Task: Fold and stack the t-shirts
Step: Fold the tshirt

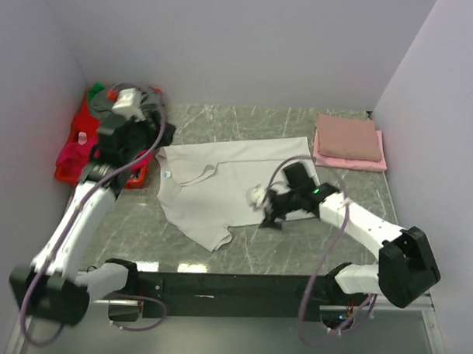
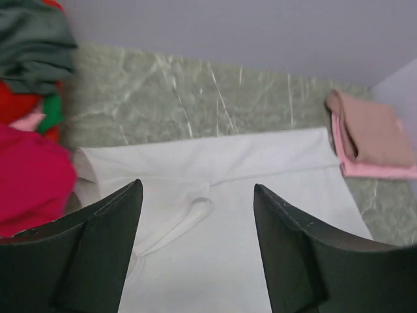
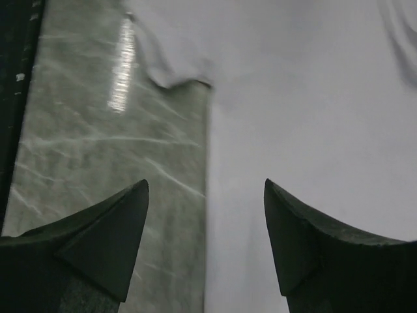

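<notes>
1. White t-shirt (image 1: 221, 184): lies spread on the marble-patterned table (image 1: 246, 123), collar and light-blue neck label (image 1: 167, 174) toward the left arm; the cloth lies flat just beside the right gripper in the top view.
2. Left gripper (image 2: 195, 251): jaws stand wide and hold nothing; it hovers over the collar end.
3. Right gripper (image 3: 205, 244): jaws wide and empty, poised low above the near edge of the shirt, one short sleeve (image 3: 174, 68) ahead of it.
4. Folded pink t-shirts (image 1: 348, 140): a stack of two at the far right; unfolded garments fill the red basket (image 1: 66, 173) at the left.
5. Step in hand, as judged: folding the white shirt; each gripper should pinch the edge through both layers; both should lift evenly and draw the cloth taut.
</notes>
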### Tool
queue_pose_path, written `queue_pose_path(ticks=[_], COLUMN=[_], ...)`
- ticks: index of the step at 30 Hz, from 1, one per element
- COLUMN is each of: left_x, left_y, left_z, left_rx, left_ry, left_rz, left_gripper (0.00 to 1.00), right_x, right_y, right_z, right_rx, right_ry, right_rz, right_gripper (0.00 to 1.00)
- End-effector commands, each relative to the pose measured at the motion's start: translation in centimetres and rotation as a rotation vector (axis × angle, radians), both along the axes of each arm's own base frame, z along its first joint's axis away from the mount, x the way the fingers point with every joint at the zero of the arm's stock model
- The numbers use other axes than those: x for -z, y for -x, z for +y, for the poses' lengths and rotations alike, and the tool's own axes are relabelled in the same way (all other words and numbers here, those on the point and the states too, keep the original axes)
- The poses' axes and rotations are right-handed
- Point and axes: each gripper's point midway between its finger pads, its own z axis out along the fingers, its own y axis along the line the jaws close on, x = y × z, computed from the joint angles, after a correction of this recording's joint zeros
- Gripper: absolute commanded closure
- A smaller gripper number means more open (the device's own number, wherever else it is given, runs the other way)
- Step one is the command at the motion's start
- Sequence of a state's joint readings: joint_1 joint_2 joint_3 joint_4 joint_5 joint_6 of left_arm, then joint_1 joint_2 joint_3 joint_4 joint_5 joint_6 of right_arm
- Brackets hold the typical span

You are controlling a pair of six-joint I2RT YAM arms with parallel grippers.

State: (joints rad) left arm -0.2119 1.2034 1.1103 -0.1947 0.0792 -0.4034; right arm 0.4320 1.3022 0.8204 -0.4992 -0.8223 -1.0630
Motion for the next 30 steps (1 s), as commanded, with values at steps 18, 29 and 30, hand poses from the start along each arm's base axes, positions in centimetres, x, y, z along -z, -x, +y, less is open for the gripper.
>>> queue_pose_path(ticks=[18, 29, 30], left_x=[1.1, 2.4, 2.4], left_y=[14.7, 14.5, 14.4], left_z=[5.0, 4.2, 4.1], left_rx=[-0.108, -0.080, -0.079], left_ry=[0.103, 0.132, 0.141], left_rz=[-0.137, -0.098, -0.092], left_gripper=[0.19, 0.20, 0.20], right_x=[6.3, 1.2, 0.3], right_y=[7.0, 5.8, 4.8], right_z=[17.2, 19.1, 19.4], right_rx=[-0.328, -0.220, -0.189], right_ry=[0.293, 0.159, 0.133], right_rz=[-0.327, -0.202, -0.186], right_gripper=[0.43, 0.82, 0.84])
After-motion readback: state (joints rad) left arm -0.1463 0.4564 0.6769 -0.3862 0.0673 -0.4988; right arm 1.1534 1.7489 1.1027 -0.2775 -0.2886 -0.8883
